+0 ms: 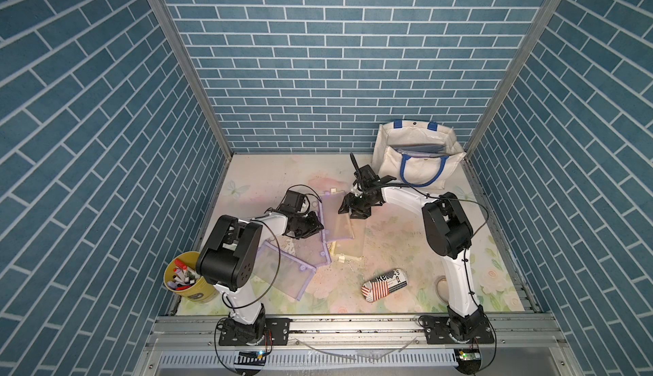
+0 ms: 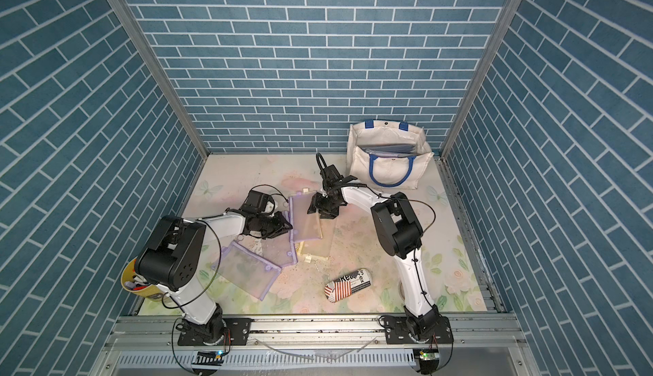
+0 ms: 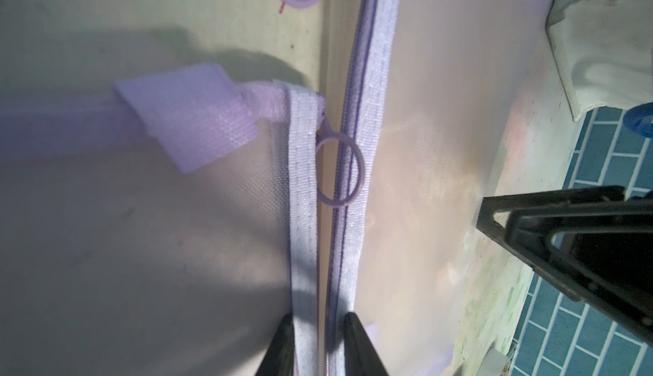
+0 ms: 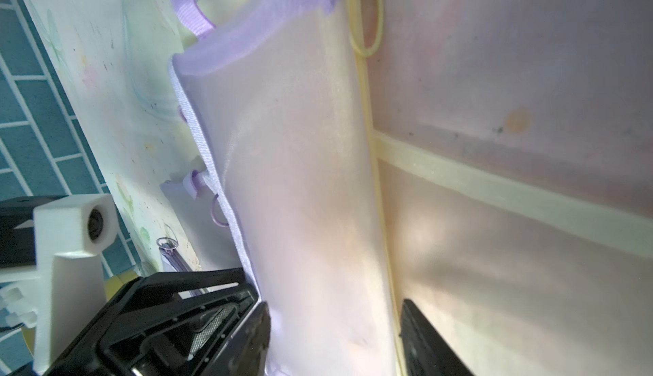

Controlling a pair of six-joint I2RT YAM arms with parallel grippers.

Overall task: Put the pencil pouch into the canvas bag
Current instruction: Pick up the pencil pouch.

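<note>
The pencil pouch (image 1: 338, 225) (image 2: 306, 223) is a see-through mesh pouch with purple trim, lying mid-table on top of other pouches. My left gripper (image 1: 315, 228) (image 3: 321, 321) is partly open over its purple zipper edge (image 3: 374, 109), close to the ring pull (image 3: 340, 172). My right gripper (image 1: 353, 212) (image 4: 335, 324) stands open, one finger on each side of the pouch's (image 4: 300, 179) end. The canvas bag (image 1: 417, 176) (image 2: 387, 172), off-white with blue handles, stands upright at the back right, mouth open, with blue sheets inside.
A yellow-trimmed mesh pouch (image 1: 351, 248) (image 4: 494, 250) lies under the pencil pouch. Another purple mesh pouch (image 1: 282, 275) lies by the left arm. A printed zip case (image 1: 385, 284) sits near the front. A yellow cup of markers (image 1: 187, 280) stands front left.
</note>
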